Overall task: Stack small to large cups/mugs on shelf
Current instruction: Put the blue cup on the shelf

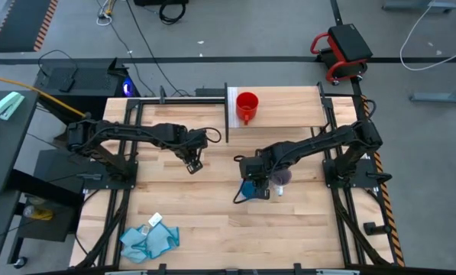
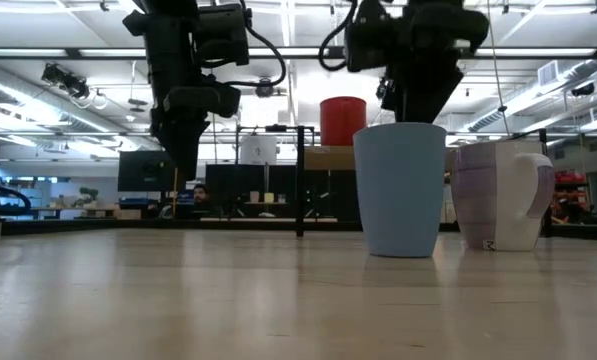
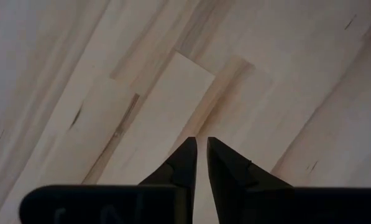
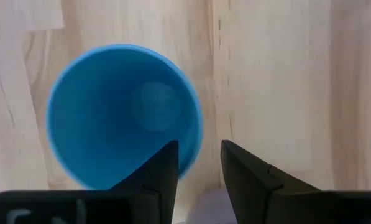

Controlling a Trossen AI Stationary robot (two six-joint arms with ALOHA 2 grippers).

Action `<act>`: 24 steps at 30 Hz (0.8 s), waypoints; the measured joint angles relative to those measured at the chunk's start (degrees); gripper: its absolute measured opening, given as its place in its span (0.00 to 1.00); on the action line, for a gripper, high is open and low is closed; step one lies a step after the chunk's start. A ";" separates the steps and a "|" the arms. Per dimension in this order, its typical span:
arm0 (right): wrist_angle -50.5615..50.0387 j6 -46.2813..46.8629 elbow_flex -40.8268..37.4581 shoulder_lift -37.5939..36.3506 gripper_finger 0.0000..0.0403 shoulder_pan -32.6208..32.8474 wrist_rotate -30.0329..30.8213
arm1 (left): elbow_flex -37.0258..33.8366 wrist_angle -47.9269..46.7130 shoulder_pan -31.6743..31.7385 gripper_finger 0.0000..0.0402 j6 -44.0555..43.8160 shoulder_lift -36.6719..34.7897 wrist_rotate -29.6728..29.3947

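Note:
The blue mug [image 1: 248, 189] [image 2: 400, 190] stands upright on the tabletop, and the right wrist view looks down into its mouth [image 4: 124, 115]. My right gripper [image 1: 252, 182] [image 4: 199, 163] hangs over its rim, open, one finger above the inside and one outside the wall. The lilac mug [image 1: 280, 177] [image 2: 498, 195] stands upright just to the right of the blue one. On the shelf [image 1: 289, 111] at the far edge, the red mug [image 1: 247, 106] [image 2: 343, 120] stands upright. My left gripper [image 1: 193, 162] [image 3: 201, 155] is shut above bare wood, left of centre.
A light-blue cloth [image 1: 148, 241] lies crumpled near the table's near left corner, with a small white item [image 1: 155, 220] beside it. Bare wood lies between the two arms and along the near edge. Black frame rails run down both sides of the table.

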 joint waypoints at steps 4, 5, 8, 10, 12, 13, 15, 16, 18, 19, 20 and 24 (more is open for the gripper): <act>0.11 -0.42 -0.01 1.37 0.32 -0.26 -0.25 | 0.00 0.11 0.02 0.12 0.48 0.00 -0.01; 0.07 -0.59 -0.03 1.66 0.32 -0.26 -0.25 | 0.00 0.14 0.02 0.12 0.50 0.00 -0.02; 0.20 -0.52 -0.05 1.93 0.31 -0.26 -0.25 | 0.00 0.26 0.02 0.12 1.05 0.00 -0.09; 0.50 -0.32 -0.05 1.76 0.29 -0.26 -0.25 | 0.00 0.62 0.02 0.12 1.46 0.00 -0.18; 0.47 -0.29 -0.05 1.62 0.25 -0.26 -0.25 | 0.00 0.96 0.02 0.11 1.49 0.00 -0.24; 0.46 -0.29 -0.05 1.52 0.23 -0.26 -0.25 | 0.00 1.27 0.02 0.11 1.50 0.00 -0.23; 0.32 -0.29 -0.05 1.37 0.17 -0.26 -0.25 | 0.00 1.35 0.02 0.10 1.51 0.00 -0.22; 0.31 -0.29 -0.05 1.37 0.14 -0.26 -0.25 | 0.00 1.52 0.02 0.09 1.51 0.00 -0.22; 0.22 -0.32 -0.05 1.37 0.08 -0.26 -0.25 | 0.00 1.50 0.02 0.09 1.51 0.00 -0.22; 0.17 -0.31 -0.05 1.34 0.05 -0.26 -0.26 | 0.00 1.56 0.02 0.08 1.51 0.00 -0.24; 0.18 -0.54 -0.03 1.28 0.03 -0.32 -0.45 | 0.00 1.54 0.02 0.08 1.53 0.00 -0.22; -1.55 -1.21 0.01 0.96 0.03 -1.19 -0.47 | 0.00 1.55 0.02 0.07 1.57 0.00 -0.22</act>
